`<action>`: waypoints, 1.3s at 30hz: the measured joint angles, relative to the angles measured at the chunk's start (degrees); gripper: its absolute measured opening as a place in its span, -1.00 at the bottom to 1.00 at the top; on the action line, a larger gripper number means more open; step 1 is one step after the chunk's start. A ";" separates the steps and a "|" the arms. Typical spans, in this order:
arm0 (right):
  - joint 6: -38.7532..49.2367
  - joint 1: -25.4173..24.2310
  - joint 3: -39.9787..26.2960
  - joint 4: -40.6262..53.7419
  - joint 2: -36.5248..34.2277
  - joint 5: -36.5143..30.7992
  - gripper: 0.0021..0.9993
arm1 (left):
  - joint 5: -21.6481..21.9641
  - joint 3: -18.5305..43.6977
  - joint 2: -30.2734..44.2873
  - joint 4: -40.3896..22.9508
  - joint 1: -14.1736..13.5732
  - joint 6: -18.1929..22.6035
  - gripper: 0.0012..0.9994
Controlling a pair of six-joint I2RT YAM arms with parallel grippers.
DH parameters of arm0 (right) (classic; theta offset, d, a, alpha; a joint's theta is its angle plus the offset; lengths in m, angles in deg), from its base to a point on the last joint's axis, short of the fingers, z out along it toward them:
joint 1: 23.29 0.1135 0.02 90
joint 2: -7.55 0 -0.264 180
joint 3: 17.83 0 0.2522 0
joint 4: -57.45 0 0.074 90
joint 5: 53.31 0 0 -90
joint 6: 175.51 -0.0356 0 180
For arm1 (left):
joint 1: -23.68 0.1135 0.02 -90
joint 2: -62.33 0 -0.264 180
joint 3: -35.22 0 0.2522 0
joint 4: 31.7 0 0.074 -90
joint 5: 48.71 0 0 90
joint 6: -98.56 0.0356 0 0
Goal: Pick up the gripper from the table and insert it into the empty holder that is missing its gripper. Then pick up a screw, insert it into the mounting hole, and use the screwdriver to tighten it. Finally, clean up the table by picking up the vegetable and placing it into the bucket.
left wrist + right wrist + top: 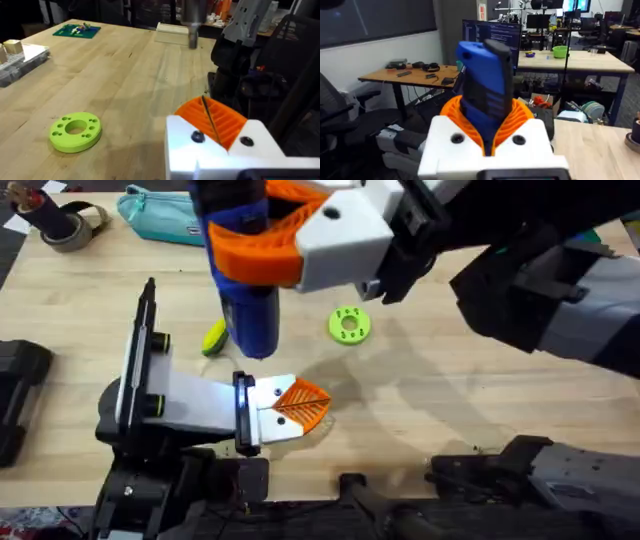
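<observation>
My right gripper (262, 258), white with orange pads, is shut on the thick blue screwdriver (248, 305) and holds it upright above the table (450, 400), left of centre. The screwdriver's body (485, 95) stands between the orange pads in the right wrist view. The vegetable (213, 338), a small yellow-green corn cob, lies just left of the screwdriver's lower end. My left gripper (300, 406) rests low over the table near the front, its orange pads (220, 117) pressed together. A dark round bucket (36, 208) seems to stand at the far left corner. The gripper is fitted in its holder on my left arm; the screw can't be made out.
A lime-green disc with holes (348, 325) (75, 131) lies mid-table. A teal pouch (160, 215) and a grey tape roll (78, 227) sit at the far left. A green board (76, 30) and a parts box (20, 60) lie farther off.
</observation>
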 joint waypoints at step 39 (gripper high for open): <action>6.95 1.99 4.11 4.49 0.25 2.23 -0.91 | 0.00 0.00 0.00 0.00 0.00 0.01 -0.97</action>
